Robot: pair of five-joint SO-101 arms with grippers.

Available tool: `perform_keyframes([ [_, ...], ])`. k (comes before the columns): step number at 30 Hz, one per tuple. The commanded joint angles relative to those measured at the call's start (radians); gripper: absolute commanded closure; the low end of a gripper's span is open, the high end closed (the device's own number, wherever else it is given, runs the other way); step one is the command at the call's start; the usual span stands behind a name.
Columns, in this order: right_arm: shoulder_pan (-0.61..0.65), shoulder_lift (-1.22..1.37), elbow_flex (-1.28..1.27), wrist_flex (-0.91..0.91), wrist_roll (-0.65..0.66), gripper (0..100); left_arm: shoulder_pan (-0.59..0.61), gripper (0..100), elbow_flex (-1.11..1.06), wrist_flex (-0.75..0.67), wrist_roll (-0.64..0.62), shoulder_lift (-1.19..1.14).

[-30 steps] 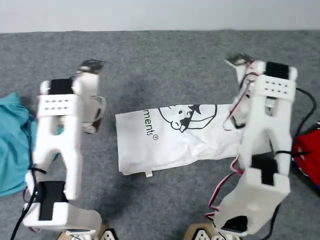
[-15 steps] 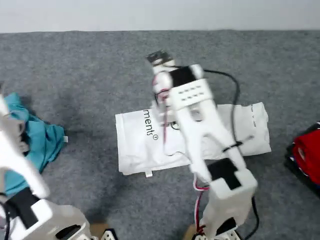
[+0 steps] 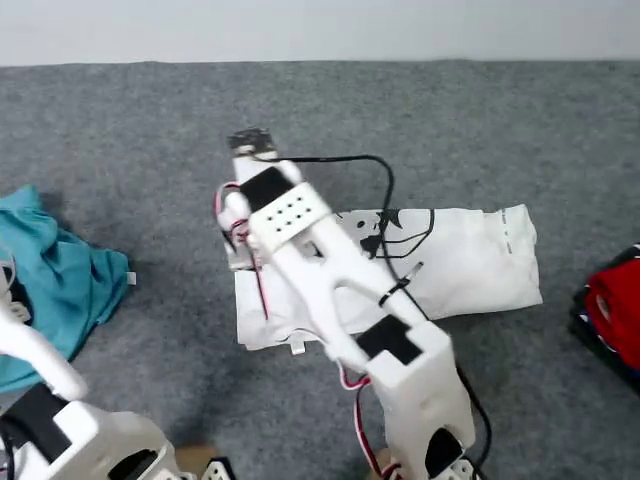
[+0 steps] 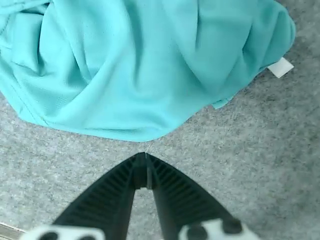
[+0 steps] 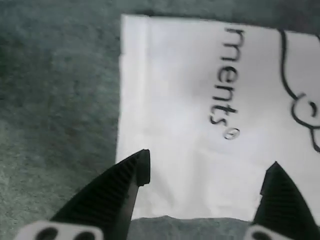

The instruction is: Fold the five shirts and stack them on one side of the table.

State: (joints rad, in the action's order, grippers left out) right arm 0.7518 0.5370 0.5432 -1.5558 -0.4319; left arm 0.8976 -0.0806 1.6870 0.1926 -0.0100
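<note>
**Right jaws open over the white shirt's left end**

The white shirt point(image 3: 470, 265) lies flat in the middle of the grey bench point(image 3: 150, 130), a long strip whose long axis runs left to right across the high view. The right arm point(image 3: 340, 290) reaches from the bottom centre of that frame up and to the left, crossing the shirt, so its wrist hangs over the shirt's short left edge. In the right wrist view the right jaws stand well apart and hold nothing. One finger point(image 5: 131, 176) sits near the shirt's edge, with bare bench beside it, and the other is over the cloth by the printed lettering.

The left jaws are pressed together and empty. Their tip is just beside the hem of the crumpled teal shirt point(image 4: 140, 65), which lies at the left edge of the high view, well apart from the white one. A red shirt point(image 3: 615, 305) lies at the far right edge.

The right arm is clearly the nearer one. The shirt's left end lies under its jaws and the rest of its length stretches away to the right. The likely next move is to pinch that left end and carry it along the long axis to halve the strip.
</note>
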Motion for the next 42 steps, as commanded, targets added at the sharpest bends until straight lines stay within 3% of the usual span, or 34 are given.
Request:
perform_keyframes([
  [1, 0.033, 0.044, 0.138, 0.012, -0.011, 63.7, 0.005, 100, 0.031, 0.012, 0.003, 0.041],
  [11, 0.096, 0.289, 0.393, 0.002, -0.011, 63.7, 0.005, 100, 0.031, 0.011, 0.002, 0.048],
  [23, 0.099, 0.417, 0.417, -0.042, -0.011, 64.6, 0.005, 100, 0.031, 0.011, 0.002, 0.048],
  [32, 0.039, 0.446, 0.417, -0.047, 0.032, 92.9, 0.005, 100, 0.031, 0.011, 0.002, 0.041],
  [42, -0.042, 0.433, 0.419, -0.056, 0.046, 96.3, 0.000, 100, 0.031, 0.009, 0.000, 0.040],
])
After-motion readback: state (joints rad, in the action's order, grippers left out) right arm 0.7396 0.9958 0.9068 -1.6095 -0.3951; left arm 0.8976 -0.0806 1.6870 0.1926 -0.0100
